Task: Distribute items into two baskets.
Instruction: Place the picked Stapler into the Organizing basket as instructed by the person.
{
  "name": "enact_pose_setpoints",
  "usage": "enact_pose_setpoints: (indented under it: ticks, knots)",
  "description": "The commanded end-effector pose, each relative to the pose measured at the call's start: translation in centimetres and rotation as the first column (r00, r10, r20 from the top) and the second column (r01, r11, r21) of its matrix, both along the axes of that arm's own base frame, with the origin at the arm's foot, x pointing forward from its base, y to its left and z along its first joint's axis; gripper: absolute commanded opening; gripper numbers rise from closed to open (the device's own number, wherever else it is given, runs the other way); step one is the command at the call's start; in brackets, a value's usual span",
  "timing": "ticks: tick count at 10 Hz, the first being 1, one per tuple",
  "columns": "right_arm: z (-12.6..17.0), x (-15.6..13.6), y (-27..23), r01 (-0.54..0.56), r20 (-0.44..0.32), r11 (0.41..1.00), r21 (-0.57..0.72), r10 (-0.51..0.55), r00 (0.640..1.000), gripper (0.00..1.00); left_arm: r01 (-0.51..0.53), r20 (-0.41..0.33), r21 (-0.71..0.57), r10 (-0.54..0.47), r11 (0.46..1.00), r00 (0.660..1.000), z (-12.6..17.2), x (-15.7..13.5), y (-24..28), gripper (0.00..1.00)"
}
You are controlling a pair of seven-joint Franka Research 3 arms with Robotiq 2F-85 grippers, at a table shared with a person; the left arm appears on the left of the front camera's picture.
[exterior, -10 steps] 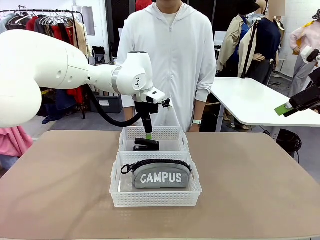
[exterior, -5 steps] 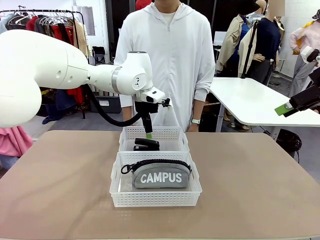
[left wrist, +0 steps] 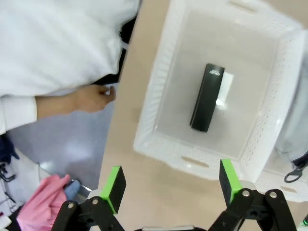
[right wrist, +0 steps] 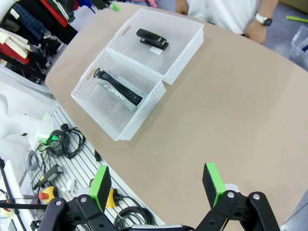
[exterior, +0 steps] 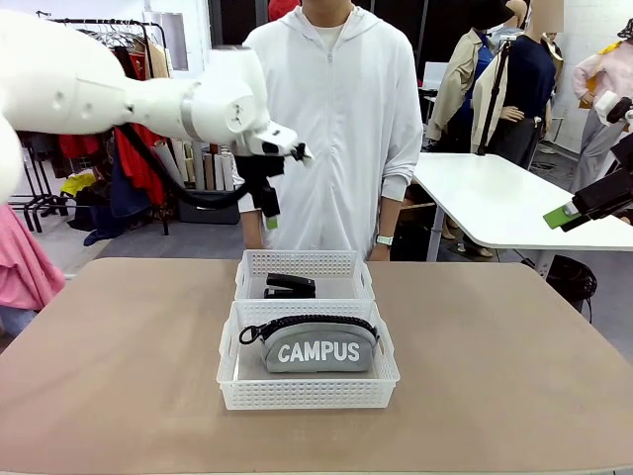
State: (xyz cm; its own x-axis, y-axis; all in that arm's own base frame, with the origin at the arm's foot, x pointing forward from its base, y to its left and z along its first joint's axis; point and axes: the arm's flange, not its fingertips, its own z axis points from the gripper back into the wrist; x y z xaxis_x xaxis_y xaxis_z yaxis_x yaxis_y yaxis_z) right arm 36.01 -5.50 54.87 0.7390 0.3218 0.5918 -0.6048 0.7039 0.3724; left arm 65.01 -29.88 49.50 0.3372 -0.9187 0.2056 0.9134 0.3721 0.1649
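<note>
Left hand (exterior: 269,220) hangs released above the far basket (exterior: 305,263), whose stapler (exterior: 290,286) looks rigid, best pinched across its narrow sides.

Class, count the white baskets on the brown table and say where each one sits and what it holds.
2. The near basket sits by the robot's edge and holds the grey CAMPUS pouch. The far basket touches it on the person's side and holds the black stapler. None seems hidden.
</note>
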Motion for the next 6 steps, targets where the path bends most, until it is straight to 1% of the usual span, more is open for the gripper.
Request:
enact_pose_setpoints:
  ticks: [1, 2, 4, 5, 6]
  knots:
    - [-0.1, -0.1, 0.1, -0.005, 0.017, 1.000, 0.017, 0.005, 1.000, 1.00, -0.098, 0.036, -0.045, 0.100, 0.994, 0.994, 1.8, -3.0, 3.2, 1.00]
    - [-0.1, -0.1, 0.1, -0.005, 0.017, 1.000, 0.017, 0.005, 1.000, 1.00, -0.153, 0.054, -0.084, 0.158, 0.985, 0.986, 3.3, -3.9, 5.6, 1.00]
    - [-0.1, -0.1, 0.1, -0.005, 0.017, 1.000, 0.017, 0.005, 1.000, 1.00, -0.231, 0.079, -0.218, 0.253, 0.948, 0.964, 5.4, -6.9, 11.4, 1.00]
    - [-0.1, -0.1, 0.1, -0.005, 0.017, 1.000, 0.017, 0.005, 1.000, 1.00, -0.288, 0.081, -0.258, 0.318, 0.922, 0.945, 5.6, -8.1, 14.4, 1.00]
    - [-0.1, -0.1, 0.1, -0.005, 0.017, 1.000, 0.017, 0.005, 1.000, 1.00, -0.325, 0.063, -0.316, 0.362, 0.891, 0.930, 5.1, -9.1, 17.4, 1.00]
